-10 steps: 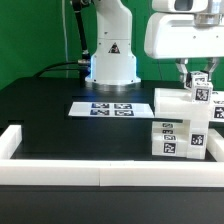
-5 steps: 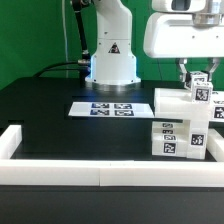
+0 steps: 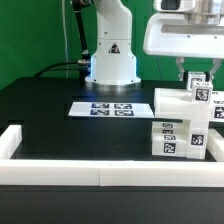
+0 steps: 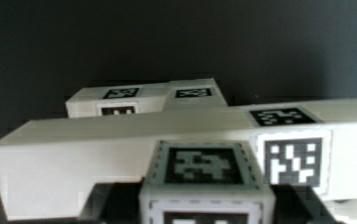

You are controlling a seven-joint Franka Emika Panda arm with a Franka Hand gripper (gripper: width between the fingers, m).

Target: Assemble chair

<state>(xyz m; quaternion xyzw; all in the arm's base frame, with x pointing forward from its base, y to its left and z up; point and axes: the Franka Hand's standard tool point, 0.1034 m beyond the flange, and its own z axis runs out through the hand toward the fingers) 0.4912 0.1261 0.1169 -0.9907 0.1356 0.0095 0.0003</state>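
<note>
The partly built chair (image 3: 183,125) stands at the exterior view's right: stacked chunky white blocks with black-and-white tags on their fronts. Just above its top right corner, my gripper (image 3: 197,77) is shut on a small white tagged block (image 3: 200,86), which sits at or just over the upper block. In the wrist view that small block (image 4: 207,165) fills the space between my dark fingers (image 4: 122,198), tag facing the camera. Beyond it lies the chair's long white block (image 4: 104,140), and a further tagged piece (image 4: 148,96) lies behind.
The marker board (image 3: 105,108) lies flat on the black table in front of the robot base (image 3: 110,55). White border rails run along the front (image 3: 100,173) and the left side (image 3: 12,140). A green backdrop stands behind.
The hand appears to have turned in place with the small block still in its grip. The chair blocks have not moved.
</note>
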